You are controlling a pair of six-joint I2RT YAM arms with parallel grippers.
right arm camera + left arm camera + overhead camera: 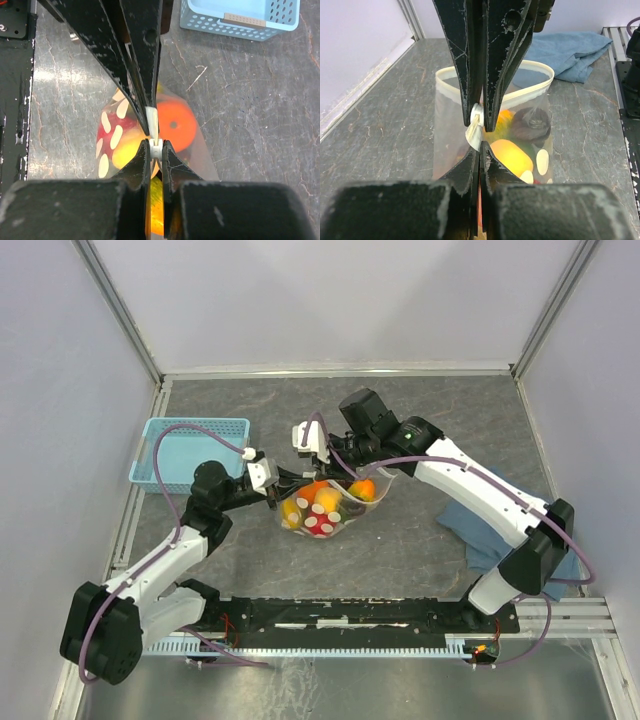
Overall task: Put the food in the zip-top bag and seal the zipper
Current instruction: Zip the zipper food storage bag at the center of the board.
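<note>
The clear spotted zip-top bag [330, 512] hangs over mid-table with the food [322, 498] inside. The left wrist view shows an orange-yellow piece [512, 156] and a dark purple one [532, 125]. The right wrist view shows an orange piece [175, 125], a red one [112, 131] and a yellow one. My left gripper [290, 492] [479, 149] is shut on the bag's top edge at its left end. My right gripper [318, 478] [155, 148] is shut on the pale zipper [154, 120] right next to it. Beyond the grippers the zipper [540, 85] curves in an open loop.
A light-blue perforated basket [190, 452] [240, 20] stands at the left. A blue cloth [490, 525] [570, 50] lies on the right under my right arm. A black rail [350, 615] runs along the near table edge. Grey walls close in the back and sides.
</note>
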